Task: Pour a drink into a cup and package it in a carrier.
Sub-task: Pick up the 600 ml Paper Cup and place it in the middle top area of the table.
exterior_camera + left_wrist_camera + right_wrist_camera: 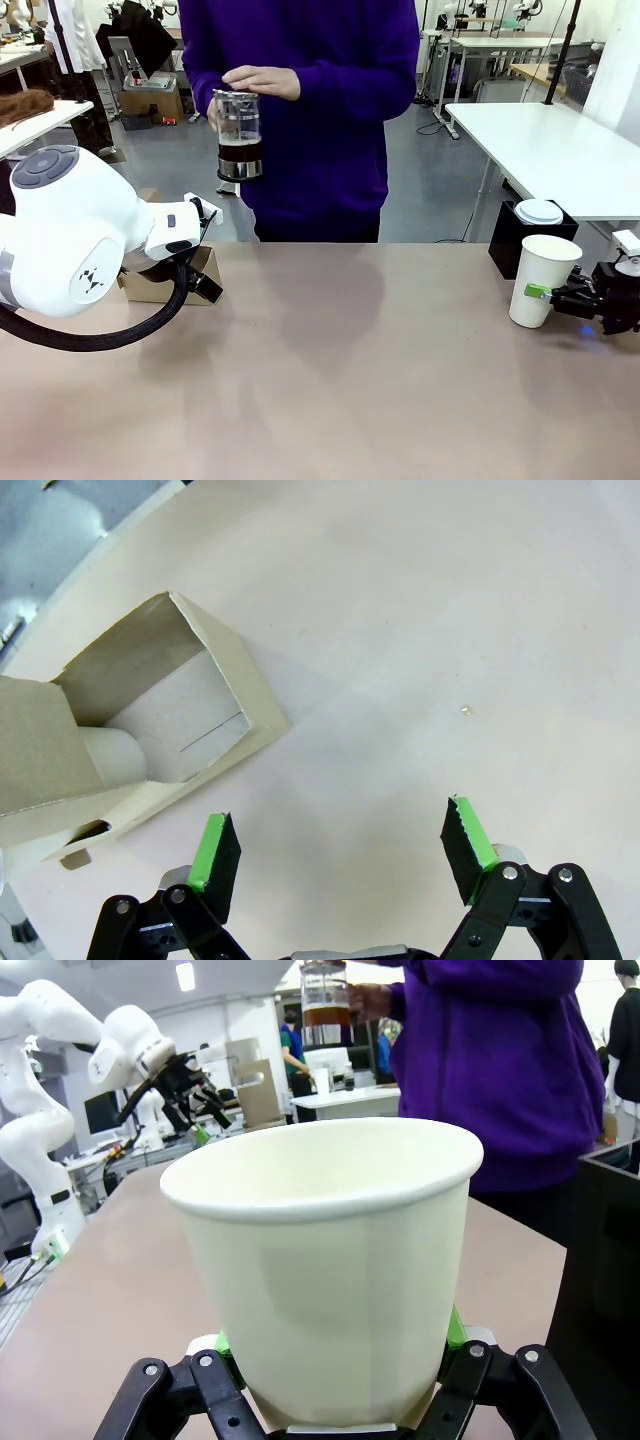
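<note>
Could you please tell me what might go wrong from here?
1. The right end effector is shut low on the thin paper cup; the squeeze could dent it, or it may tip when moved.
2. The person holds the glass pot of coffee well away from the cup, so pouring may spill unless they meet.
3. The carrier lies near the table edge by the open left end effector; a nudge could shove it off.

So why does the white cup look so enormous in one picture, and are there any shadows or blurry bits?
Right wrist view: the cup sits right against a wide-angle lens, so it looms. Front view: even light, a faint shadow of the person on the table; the left arm looms near the lens. Left wrist view: sharp, with a faint shadow beside the carrier.
</note>
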`<state>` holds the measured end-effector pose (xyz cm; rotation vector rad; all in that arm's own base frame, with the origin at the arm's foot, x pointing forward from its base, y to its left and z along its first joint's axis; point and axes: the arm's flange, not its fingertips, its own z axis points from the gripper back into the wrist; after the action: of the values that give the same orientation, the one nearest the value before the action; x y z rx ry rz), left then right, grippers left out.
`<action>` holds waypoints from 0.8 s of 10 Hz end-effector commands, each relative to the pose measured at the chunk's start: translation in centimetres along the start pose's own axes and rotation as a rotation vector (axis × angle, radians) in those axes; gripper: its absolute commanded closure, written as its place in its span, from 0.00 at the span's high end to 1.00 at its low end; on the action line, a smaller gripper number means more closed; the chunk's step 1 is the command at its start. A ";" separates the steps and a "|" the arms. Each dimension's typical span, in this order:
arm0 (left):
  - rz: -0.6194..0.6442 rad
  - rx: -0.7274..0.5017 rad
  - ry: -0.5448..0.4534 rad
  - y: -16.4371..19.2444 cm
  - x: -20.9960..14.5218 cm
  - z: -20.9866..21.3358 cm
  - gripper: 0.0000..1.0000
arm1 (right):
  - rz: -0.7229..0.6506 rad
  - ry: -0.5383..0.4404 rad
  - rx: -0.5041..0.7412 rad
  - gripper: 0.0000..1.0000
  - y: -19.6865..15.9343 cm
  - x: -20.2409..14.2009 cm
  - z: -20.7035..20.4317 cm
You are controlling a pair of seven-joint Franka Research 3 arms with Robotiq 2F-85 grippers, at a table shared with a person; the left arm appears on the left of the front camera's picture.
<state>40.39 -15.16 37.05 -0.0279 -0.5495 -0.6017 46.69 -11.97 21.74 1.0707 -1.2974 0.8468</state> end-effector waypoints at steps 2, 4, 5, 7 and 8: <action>0.000 -0.001 0.000 0.0 0.0 0.0 1.00 | 0.067 -0.007 -0.059 0.80 3.2 5.3 -6.2; 0.000 -0.001 0.000 0.0 0.0 0.0 1.00 | 0.080 -0.008 -0.066 0.80 4.1 7.7 -11.9; 0.000 -0.001 0.000 0.0 0.0 0.0 1.00 | 0.069 -0.002 -0.084 0.80 3.9 8.0 -15.0; 0.000 -0.001 0.000 0.0 0.0 0.0 1.00 | 0.069 0.037 -0.083 0.80 2.5 7.5 -21.0; 0.000 -0.001 0.000 0.0 0.0 0.0 1.00 | 0.059 0.029 -0.083 0.80 1.5 6.9 -23.3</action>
<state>40.37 -15.20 37.04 -0.0275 -0.5493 -0.6028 51.07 9.52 30.53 0.9605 -1.3480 0.8791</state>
